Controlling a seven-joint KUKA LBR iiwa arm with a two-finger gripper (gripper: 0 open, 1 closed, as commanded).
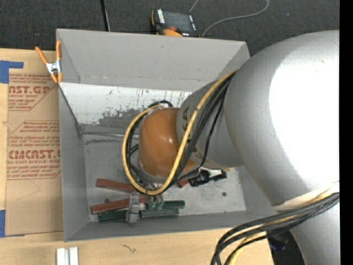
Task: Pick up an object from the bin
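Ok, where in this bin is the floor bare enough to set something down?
Bare floor lies at the left, between the grey metal bin's left wall and the arm's orange cover, and at the near right corner, beyond the small black-and-white piece. The near left is crowded: reddish-brown flat sticks and dark green strips lie round the gripper.

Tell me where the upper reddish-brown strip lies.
The upper reddish-brown strip lies on the bin floor at lower left of the camera view, left of the gripper, above a second brown strip.
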